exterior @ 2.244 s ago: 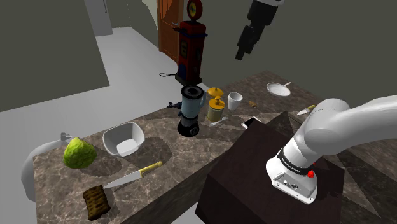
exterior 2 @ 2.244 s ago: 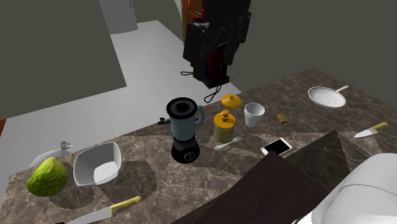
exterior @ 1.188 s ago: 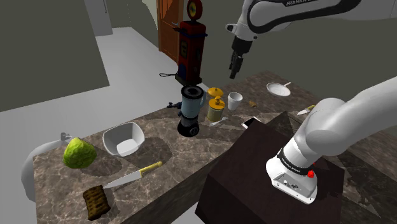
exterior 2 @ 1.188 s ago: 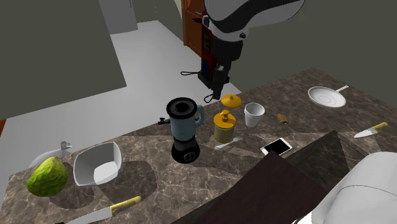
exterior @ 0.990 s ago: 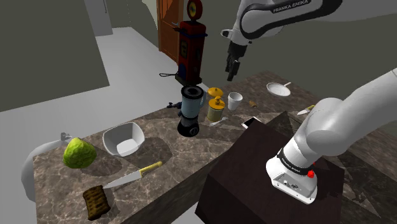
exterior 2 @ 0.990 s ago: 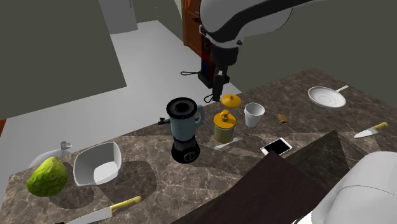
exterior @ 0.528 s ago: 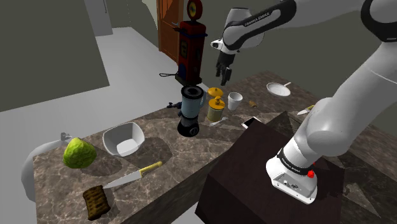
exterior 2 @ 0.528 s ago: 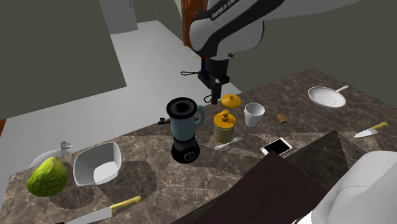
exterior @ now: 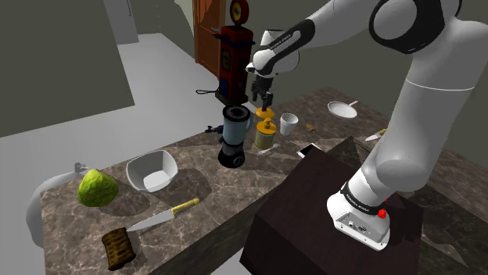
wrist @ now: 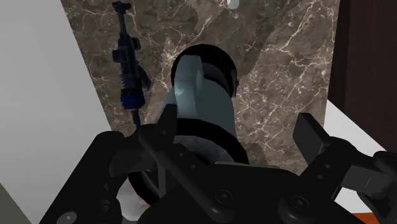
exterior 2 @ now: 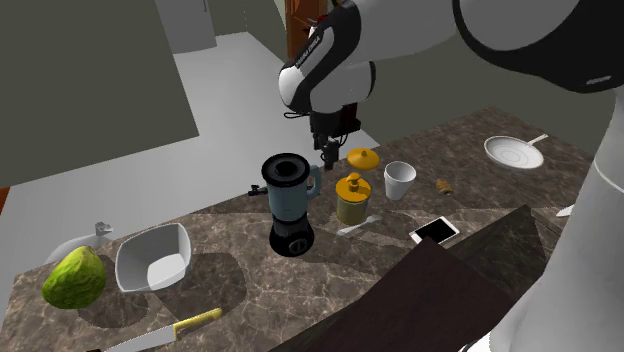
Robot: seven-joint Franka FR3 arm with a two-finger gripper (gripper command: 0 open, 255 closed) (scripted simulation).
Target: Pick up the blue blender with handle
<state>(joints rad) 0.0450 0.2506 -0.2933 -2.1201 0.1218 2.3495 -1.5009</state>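
The blender (exterior: 234, 135) has a blue-grey jar with a side handle, a black rim and a black base, and it stands upright on the marble counter (exterior: 235, 183). In the second exterior view the blender (exterior 2: 290, 204) has its handle on the side towards the yellow jar. My black gripper (exterior: 263, 99) hangs just above and beside the jar's top, pointing down. In the second exterior view the gripper (exterior 2: 328, 152) sits over the handle side. The wrist view looks down onto the blender (wrist: 203, 105); the gripper (wrist: 240, 130) is open and the jar lies near one finger.
Right of the blender stand a yellow lidded jar (exterior 2: 351, 198), a yellow lid (exterior 2: 362, 157), a white cup (exterior 2: 399, 179) and a phone (exterior 2: 434, 231). A red pump-like object (exterior: 235, 55) rises behind. A white bowl (exterior: 151, 169), a green cabbage (exterior: 97, 188) and a knife (exterior: 164, 213) lie at the left.
The arm has swung down and towards the shoulder view's left, bringing the gripper from high above the counter's back to just over the blender. The things on the counter have not moved.
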